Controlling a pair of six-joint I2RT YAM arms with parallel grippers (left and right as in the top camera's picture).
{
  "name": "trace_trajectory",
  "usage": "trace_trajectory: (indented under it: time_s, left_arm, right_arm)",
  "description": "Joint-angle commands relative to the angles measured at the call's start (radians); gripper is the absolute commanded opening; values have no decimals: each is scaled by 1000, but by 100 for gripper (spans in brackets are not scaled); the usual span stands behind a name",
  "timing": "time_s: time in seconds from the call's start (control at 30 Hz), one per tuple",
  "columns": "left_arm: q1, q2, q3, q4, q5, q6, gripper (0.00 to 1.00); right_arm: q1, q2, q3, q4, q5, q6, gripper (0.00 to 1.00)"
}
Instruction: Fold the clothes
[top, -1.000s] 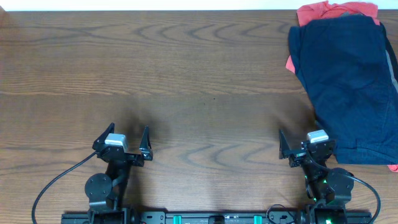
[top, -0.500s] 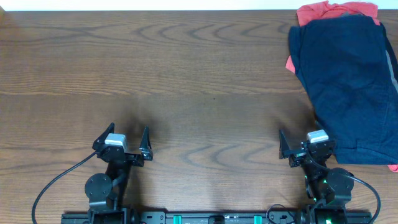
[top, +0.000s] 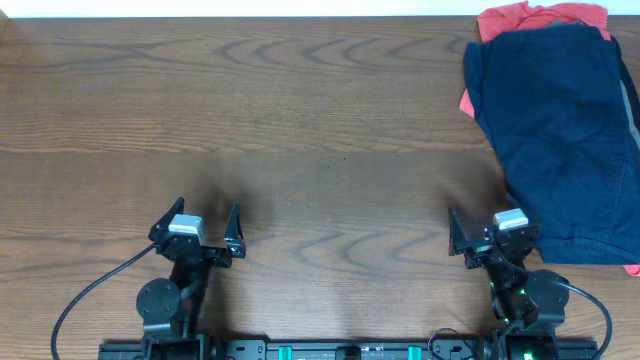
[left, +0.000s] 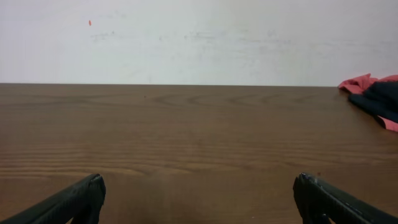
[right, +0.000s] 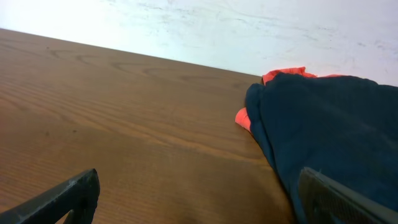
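The clothes lie in a pile at the table's far right. A dark navy garment (top: 560, 130) is spread on top of a coral-red garment (top: 540, 18) that peeks out at the back and left edges. My right gripper (top: 492, 220) sits open near the front edge, just beside the navy garment's near-left corner, holding nothing. In the right wrist view the navy garment (right: 329, 130) fills the right side, and the right fingertip (right: 329, 196) shows against its edge. My left gripper (top: 207, 208) stands open at the front left, far from the pile, over bare wood (left: 198, 186).
The brown wooden table (top: 300, 120) stretches from the left side to the pile. A white wall (left: 199, 37) rises behind its far edge. Black cables run from near both grippers, curving outward toward the front corners.
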Motion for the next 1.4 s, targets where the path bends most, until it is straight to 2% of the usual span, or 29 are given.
trace_trajectory:
  time_s: [0.0, 1.1, 1.37]
  left_arm:
    - [-4, -6, -17, -38, -5, 9, 98]
    - [-4, -6, -17, -38, -5, 9, 98]
    - [-4, -6, -17, -32, -31, 9, 98]
  right_arm:
    - [-21, -8, -2, -4, -4, 18, 99]
    - [-21, -8, -2, -4, -5, 18, 99]
    - [-21, -8, -2, 67, 22, -4, 99]
